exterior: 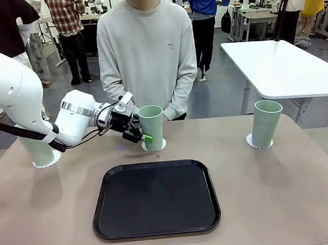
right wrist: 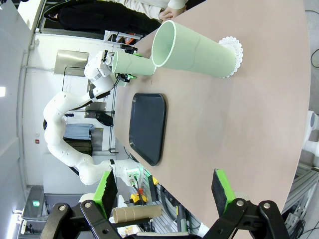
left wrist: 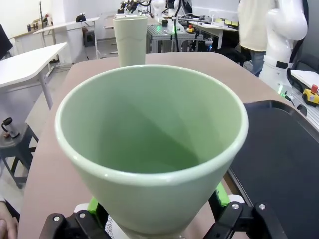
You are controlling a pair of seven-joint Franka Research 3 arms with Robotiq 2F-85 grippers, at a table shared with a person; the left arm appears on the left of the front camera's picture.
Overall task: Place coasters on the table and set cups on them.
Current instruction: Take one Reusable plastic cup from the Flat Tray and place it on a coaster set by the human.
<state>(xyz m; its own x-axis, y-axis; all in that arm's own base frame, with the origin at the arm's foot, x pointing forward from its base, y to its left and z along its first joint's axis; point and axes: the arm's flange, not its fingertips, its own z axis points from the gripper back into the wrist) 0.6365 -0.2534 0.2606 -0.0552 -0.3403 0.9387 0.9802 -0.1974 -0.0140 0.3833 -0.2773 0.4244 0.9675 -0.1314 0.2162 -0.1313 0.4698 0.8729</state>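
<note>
On lacy round coaster (exterior: 154,146), tapered matte cup (exterior: 151,126)

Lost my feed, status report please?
Left gripper open around middle cup, on coaster. Right gripper open, empty. Tray nearby, nothing blocking.

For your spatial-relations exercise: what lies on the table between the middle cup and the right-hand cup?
Bare table, in the front view, between middle cup and right-hand cup.

Beige-pink bench (exterior: 306,191), rounded corners. I see a black tray (exterior: 155,198) lying near-centre. Three white lacy coasters sit along the far side: left (exterior: 46,162), middle (exterior: 154,145), right (exterior: 259,143). Each carries an upright mint-green cup.
</note>
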